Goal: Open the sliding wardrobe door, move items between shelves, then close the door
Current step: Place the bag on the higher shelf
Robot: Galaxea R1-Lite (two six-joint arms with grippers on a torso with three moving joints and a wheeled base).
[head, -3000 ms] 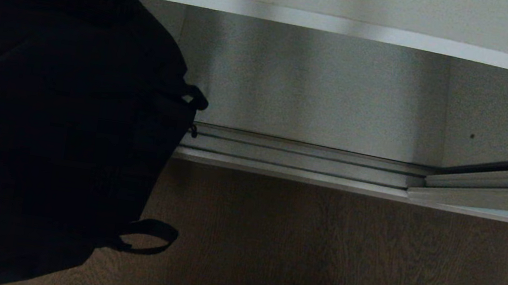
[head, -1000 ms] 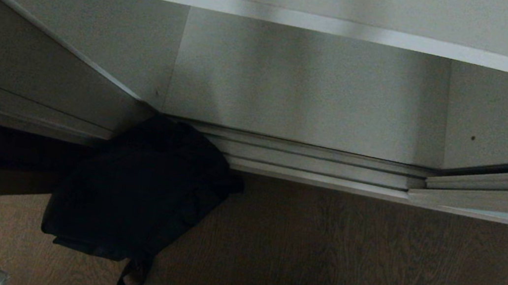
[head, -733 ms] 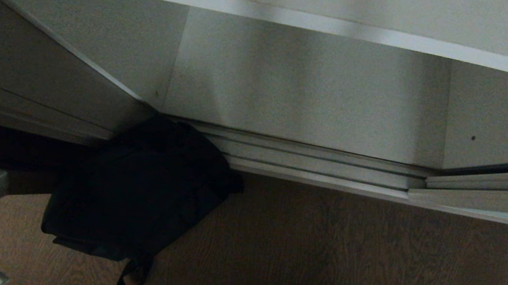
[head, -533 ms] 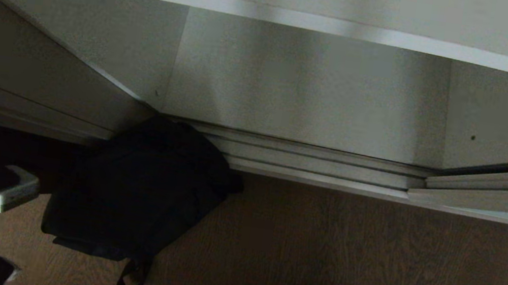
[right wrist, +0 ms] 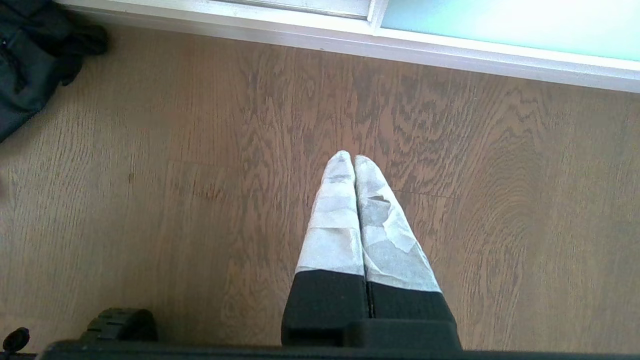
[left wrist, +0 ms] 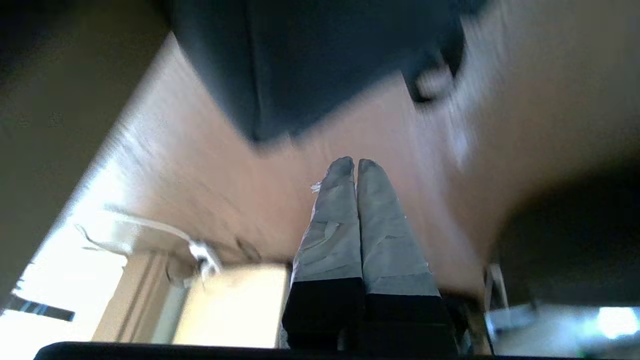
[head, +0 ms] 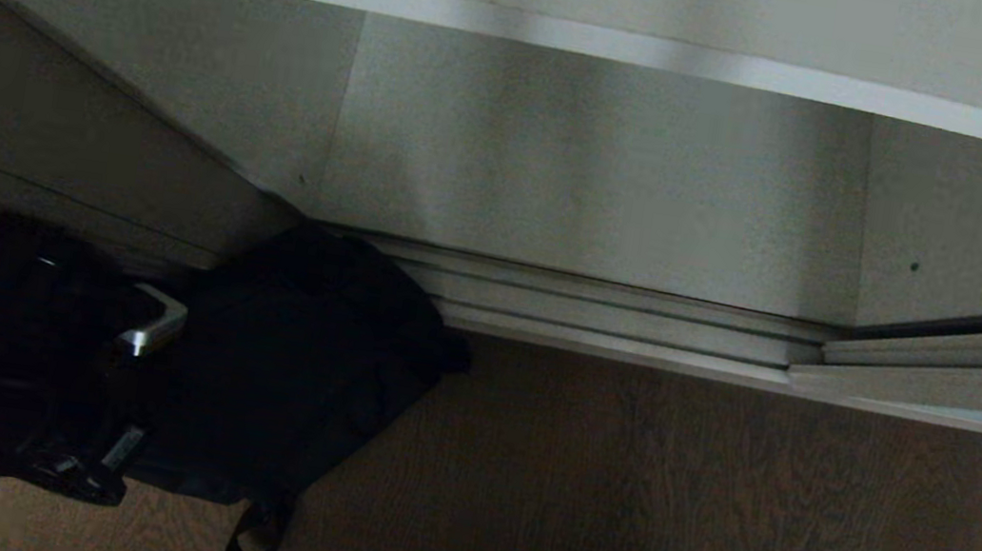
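The black fabric bag (head: 293, 382) lies on the wooden floor, its upper end against the wardrobe's floor track (head: 620, 318) near the left corner. My left arm (head: 8, 361) is a dark mass just left of the bag. In the left wrist view the left gripper (left wrist: 352, 162) is shut and empty above the floor, a short way from the bag (left wrist: 320, 60). The right gripper (right wrist: 348, 157) is shut and empty over bare floor, with the bag (right wrist: 30, 50) far off. A white shelf (head: 526, 26) edge runs across the top. The sliding door (right wrist: 500, 20) shows as pale glass.
The door's lower frame (head: 947, 378) sits in the track at the right, leaving the wardrobe open in the middle. A pale side panel (head: 67, 149) slants in at the left above my arm. A bright box-like shape (left wrist: 230, 305) lies behind the left gripper.
The bag hung close to the camera three seconds ago and now lies on the floor. Over the last second my left arm has come in from the lower left towards the bag.
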